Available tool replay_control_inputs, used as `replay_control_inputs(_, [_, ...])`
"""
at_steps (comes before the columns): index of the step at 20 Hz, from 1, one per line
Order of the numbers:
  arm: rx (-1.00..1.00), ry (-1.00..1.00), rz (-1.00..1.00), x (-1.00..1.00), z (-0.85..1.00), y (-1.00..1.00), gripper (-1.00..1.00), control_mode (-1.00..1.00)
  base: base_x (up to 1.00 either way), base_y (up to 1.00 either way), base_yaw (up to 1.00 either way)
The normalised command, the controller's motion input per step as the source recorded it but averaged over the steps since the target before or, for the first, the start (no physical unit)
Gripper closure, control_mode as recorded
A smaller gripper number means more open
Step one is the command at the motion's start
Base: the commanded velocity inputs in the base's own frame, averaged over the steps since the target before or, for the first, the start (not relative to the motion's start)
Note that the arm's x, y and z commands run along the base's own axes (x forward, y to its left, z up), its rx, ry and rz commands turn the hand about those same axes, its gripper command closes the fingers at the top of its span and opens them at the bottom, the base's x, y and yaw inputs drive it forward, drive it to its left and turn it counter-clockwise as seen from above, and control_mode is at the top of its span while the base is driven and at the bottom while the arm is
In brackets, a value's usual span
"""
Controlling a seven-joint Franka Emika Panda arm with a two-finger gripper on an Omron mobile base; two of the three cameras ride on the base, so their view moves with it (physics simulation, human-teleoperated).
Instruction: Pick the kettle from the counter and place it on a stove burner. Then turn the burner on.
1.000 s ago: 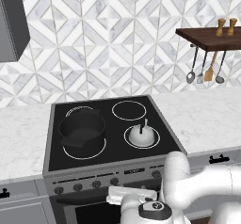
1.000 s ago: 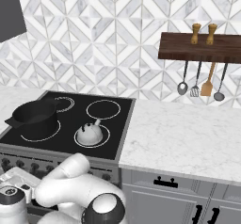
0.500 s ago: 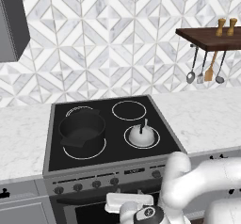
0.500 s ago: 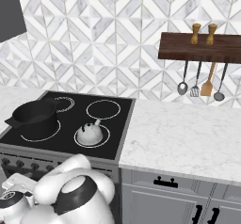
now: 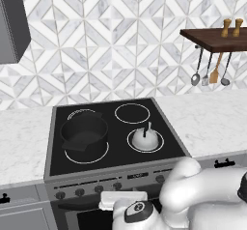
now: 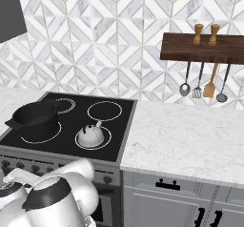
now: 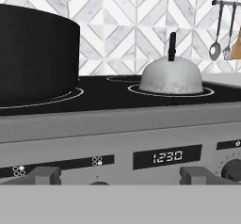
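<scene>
We count one kettle (image 5: 145,138), one black pot (image 5: 84,132), four white rings on the stove (image 5: 159,119) and a row of dark knobs (image 5: 99,188) along its grey front panel.

The kettle sits inside the near right stove burner (image 6: 106,140), close to the stove's right edge where the counter (image 6: 190,140) begins. The far right ring (image 5: 132,113) is bare. The pot stands on the near left ring, just beside the kettle but apart from it.

The kettle is a squat pale dome (image 7: 171,76) with a thin dark upright handle.

The gripper (image 7: 120,177) hangs low before the front panel, level with the clock display (image 7: 167,157), its fingers (image 7: 43,175) spread fully apart and holding nothing.

On the right wall a brown shelf (image 6: 205,49) carries two shakers (image 6: 198,34), with four utensils (image 6: 202,82) hanging beneath.
</scene>
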Motion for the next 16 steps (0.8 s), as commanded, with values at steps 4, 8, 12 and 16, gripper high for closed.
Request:
replay_control_inputs(4, [0.0,0.0,0.07,0.39,-0.33,-0.21,-1.0,-1.0,0.0,0.0,0.0])
replay_control_inputs(8, [0.0,-0.01,0.02,0.36,-0.24,-0.17,-1.0,-1.0,0.0,0.0,0.0])
replay_control_inputs(12, [0.0,0.0,0.02,0.38,-0.34,-0.18,-1.0,-1.0,0.0,0.0,0.0])
replay_control_inputs(16, [0.01,0.0,0.04,0.35,-0.52,-0.31,-1.0,-1.0,0.0,0.0,0.0])
